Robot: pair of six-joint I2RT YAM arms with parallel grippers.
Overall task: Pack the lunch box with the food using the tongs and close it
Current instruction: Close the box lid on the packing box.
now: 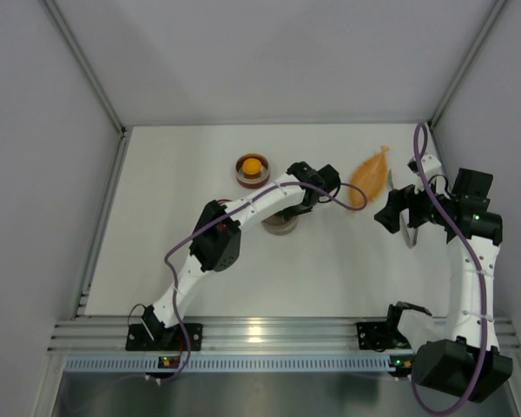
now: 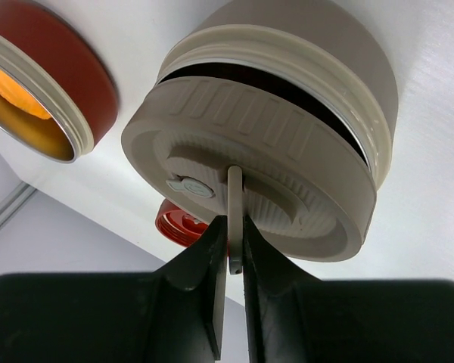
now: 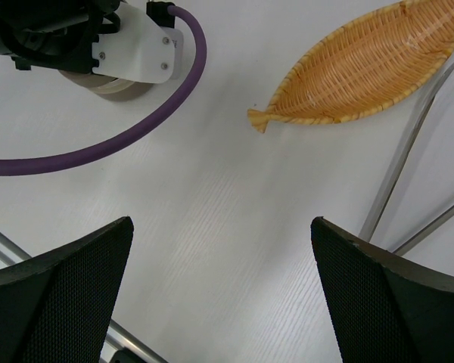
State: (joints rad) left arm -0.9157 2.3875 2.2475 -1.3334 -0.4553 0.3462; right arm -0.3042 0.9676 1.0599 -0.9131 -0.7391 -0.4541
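Observation:
The lunch box (image 2: pixel 318 68) is a round beige tin, largely hidden under my left arm in the top view (image 1: pixel 280 226). Its beige lid (image 2: pixel 212 128) lies tilted on the rim, with a dark gap showing at one side. My left gripper (image 2: pixel 234 224) is shut on the lid's thin upright tab (image 2: pixel 235 197). A round orange piece of food (image 2: pixel 11 87) sits in a red tin (image 1: pixel 253 168) beside it. The slim metal tongs (image 3: pixel 405 162) lie on the table to the right of my open right gripper (image 3: pixel 221 221), which hovers with nothing in it.
A woven orange leaf-shaped dish (image 3: pixel 363 64) lies to the left of the tongs, at the back right (image 1: pixel 370 176). A small red lid (image 2: pixel 178 223) lies on the table to the left of the beige tin. Grey walls enclose the white table (image 1: pixel 182 174) on three sides.

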